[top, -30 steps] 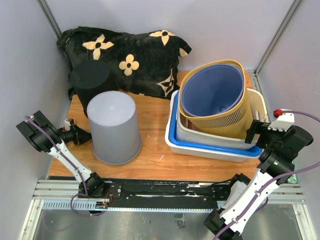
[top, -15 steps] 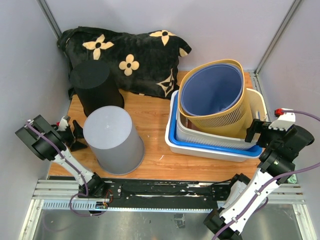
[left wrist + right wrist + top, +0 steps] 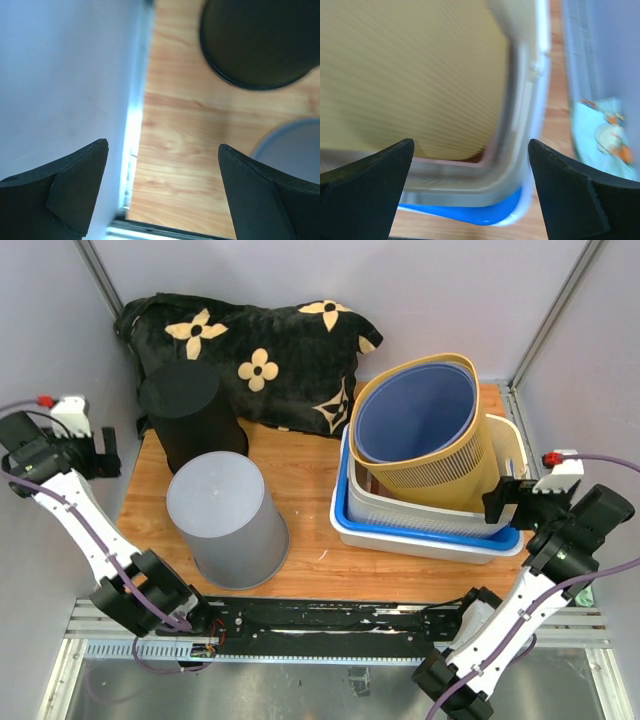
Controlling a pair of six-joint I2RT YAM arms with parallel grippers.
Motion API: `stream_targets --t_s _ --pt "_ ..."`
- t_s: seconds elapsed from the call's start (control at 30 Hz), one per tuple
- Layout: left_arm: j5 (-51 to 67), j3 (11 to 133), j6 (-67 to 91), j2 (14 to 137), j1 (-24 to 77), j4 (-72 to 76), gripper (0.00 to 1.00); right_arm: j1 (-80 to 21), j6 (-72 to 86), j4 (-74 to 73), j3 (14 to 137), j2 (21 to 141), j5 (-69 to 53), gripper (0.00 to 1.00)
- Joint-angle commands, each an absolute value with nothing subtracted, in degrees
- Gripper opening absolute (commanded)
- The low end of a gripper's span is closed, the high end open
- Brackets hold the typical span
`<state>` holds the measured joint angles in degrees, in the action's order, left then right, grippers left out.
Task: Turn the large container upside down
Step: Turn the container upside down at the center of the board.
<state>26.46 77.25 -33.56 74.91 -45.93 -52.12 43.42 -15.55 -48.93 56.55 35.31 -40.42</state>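
Standing mouth-down on the wooden table (image 3: 300, 465), the large grey container (image 3: 225, 520) is recorded at the front left, flat base upward. The left gripper (image 3: 100, 455) is held well apart from it, farther back at the table's left edge beside the wall, jaws spread wide and empty. A black container (image 3: 185, 410), likewise inverted, is noted just behind the grey one and to the right of that gripper. The right gripper (image 3: 505, 502) is seen wide open and empty at the near right corner of a white basin (image 3: 420, 515). The basin is set in a blue tray (image 3: 400, 537) and holds a tilted yellow basket (image 3: 440, 455) with a blue bin (image 3: 415, 410) nested inside. A black flowered cloth (image 3: 260, 340) lies at the back.
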Motion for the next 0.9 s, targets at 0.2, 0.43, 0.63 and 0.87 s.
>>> stream_targets --t_s 0.2,0.43,0.63,0.87 --pt "39.01 115.44 -23.33 69.02 -46.66 -61.61 0.96 33.87 -50.0 -81.55 80.98 47.47 -79.59 1.0" --pt "75.59 126.63 -14.4 66.2 -46.69 -64.81 0.99 32.68 -30.06 -57.16 88.72 40.85 -76.79 1.0" --pt "91.73 124.66 -8.09 64.43 -46.14 -63.76 0.99 34.07 -8.16 -39.88 92.2 37.61 -96.63 1.0" --pt "75.62 132.0 -10.56 63.0 -52.32 -64.46 0.99 48.37 -12.54 -44.92 102.31 31.68 -97.89 1.0"
